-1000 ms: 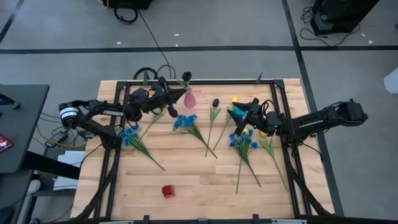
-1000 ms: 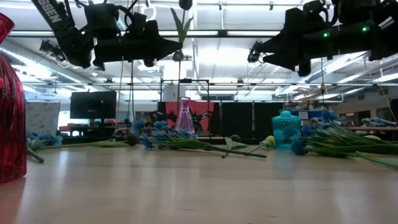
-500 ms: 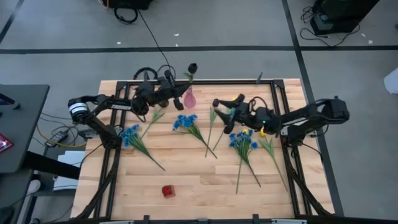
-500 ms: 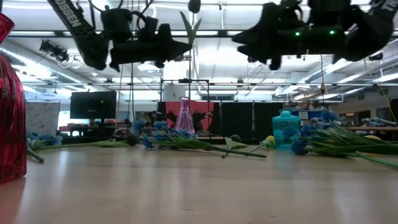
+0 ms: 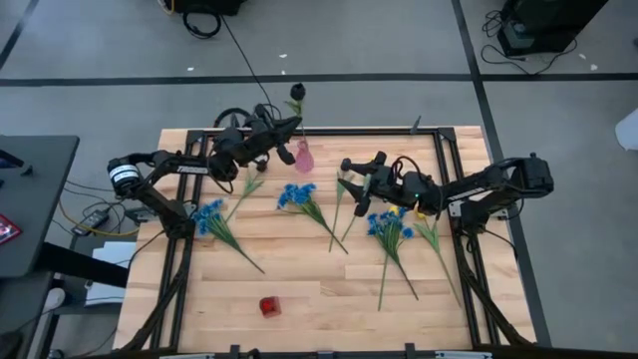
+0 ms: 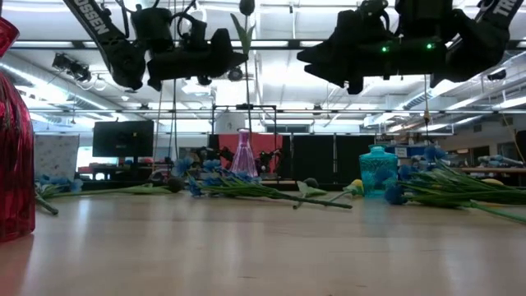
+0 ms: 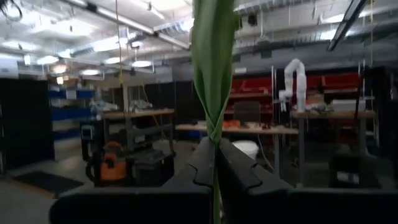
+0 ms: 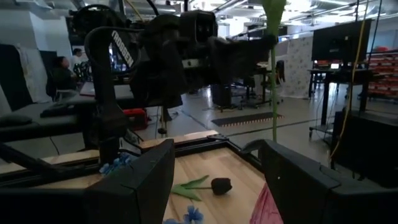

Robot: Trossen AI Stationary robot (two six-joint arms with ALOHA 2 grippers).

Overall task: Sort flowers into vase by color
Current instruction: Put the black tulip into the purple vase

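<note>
A red vase stands nearest the low camera, at the near edge of the wooden bench; on the boards beyond it lie loose flowers: a blue bunch by the left rail, a second blue bunch at the middle, a third to the right with a yellow tulip just beside it; a dark tulip lies between the middle and right bunches, its stem running back toward the near side. The right pincer hangs above that dark tulip with its fingers spread wide and nothing between them. A teal vase stands toward the far right, though the right arm seems to cover it from above. Farther back, near the far rail, a clear pink vase stands upright; the left pincer is raised just beside it, closed on the green stem of a dark tulip held upright, the blossom on top, past the bench's far edge as seen from above.
</note>
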